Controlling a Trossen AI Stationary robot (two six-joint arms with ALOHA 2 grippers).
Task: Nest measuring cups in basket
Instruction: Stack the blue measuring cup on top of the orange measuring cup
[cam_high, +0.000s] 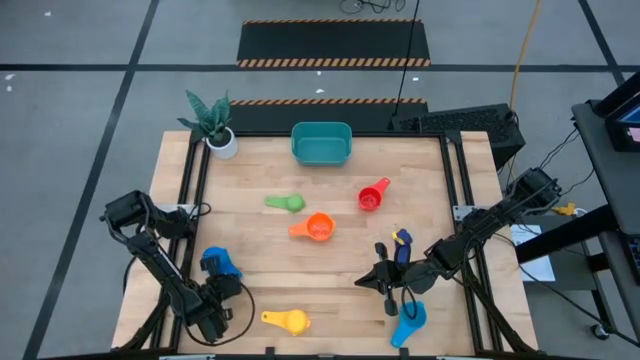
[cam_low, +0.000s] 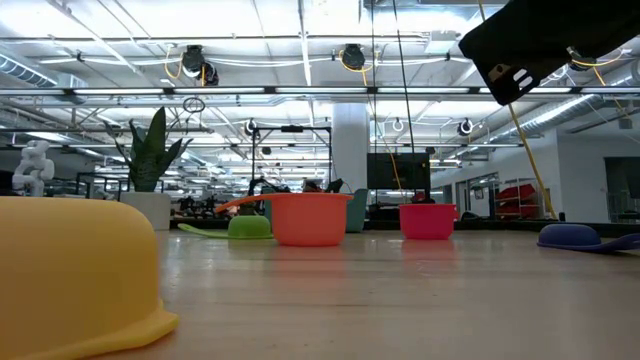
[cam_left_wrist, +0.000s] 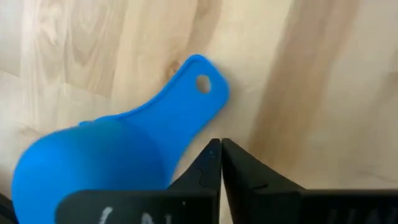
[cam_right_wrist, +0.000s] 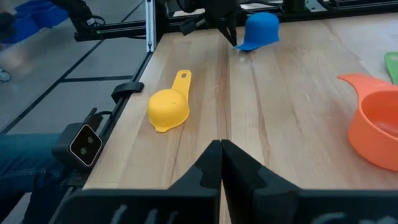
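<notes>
The teal basket (cam_high: 321, 143) stands at the table's far edge. Green (cam_high: 286, 202), red (cam_high: 373, 196), orange (cam_high: 315, 228) and navy (cam_high: 401, 238) cups lie mid-table. The yellow cup (cam_high: 287, 320) and the light blue cup (cam_high: 409, 325) lie near the near edge. The blue cup (cam_left_wrist: 118, 155) lies mouth down at near left. My left gripper (cam_left_wrist: 219, 144) hovers shut just beside its handle (cam_left_wrist: 196, 87). My right gripper (cam_right_wrist: 221, 144) is shut above bare wood at near right, pointing toward the yellow cup (cam_right_wrist: 169, 107).
A white plant pot (cam_high: 222, 143) with a green plant stands at the far left corner. Black rails (cam_high: 190, 190) run along both table sides. Bare wood lies between the yellow cup and the orange cup (cam_right_wrist: 376, 130).
</notes>
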